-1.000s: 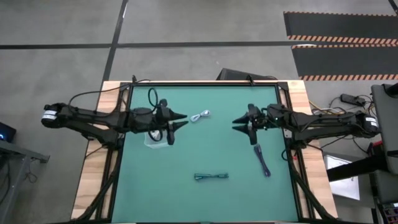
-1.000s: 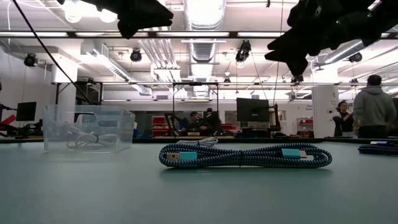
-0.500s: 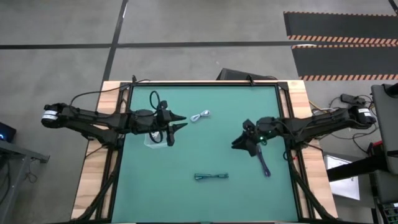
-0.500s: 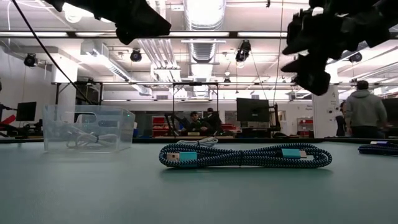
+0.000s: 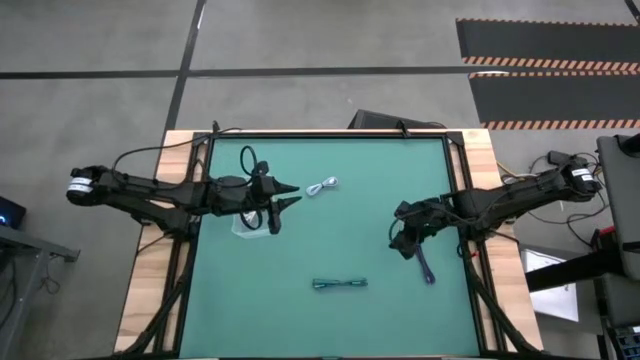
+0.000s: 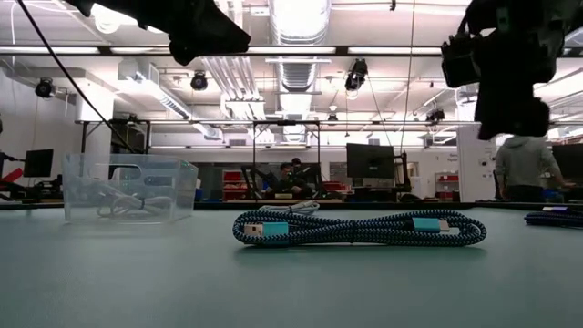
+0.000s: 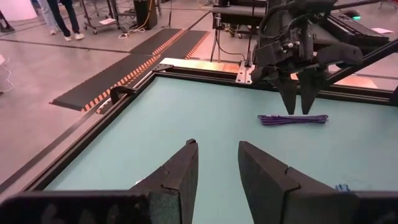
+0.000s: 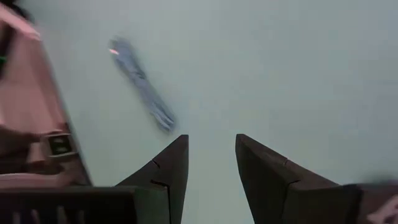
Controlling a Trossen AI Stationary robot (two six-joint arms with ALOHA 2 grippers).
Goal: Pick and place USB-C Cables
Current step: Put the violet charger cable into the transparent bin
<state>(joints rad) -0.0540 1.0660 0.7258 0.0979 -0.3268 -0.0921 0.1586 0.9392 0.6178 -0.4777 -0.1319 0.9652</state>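
A black-and-teal braided USB-C cable (image 5: 340, 284) lies on the green mat near the front; the low view shows it up close (image 6: 355, 228). A dark blue-purple cable (image 5: 424, 262) lies on the mat at the right. My right gripper (image 5: 399, 244) hangs open just beside and above that cable's far end, pointing steeply down. A white coiled cable (image 5: 322, 187) lies at the back centre. My left gripper (image 5: 297, 196) hovers open beside it, above a clear box (image 6: 127, 189) with a white cable (image 6: 118, 205) inside.
The mat's dark frame (image 5: 330, 135) and the wooden table border (image 5: 148, 290) surround the work area. The clear box (image 5: 243, 222) sits under the left arm. Bare mat lies in the middle and front left. People stand in the room beyond the table (image 6: 524, 169).
My right gripper has swung from the middle right of the mat toward the near edge and sunk a little. It has tipped from about level to pointing steeply down and has rolled, ending over the dark blue-purple cable's far end. The cables lie as before.
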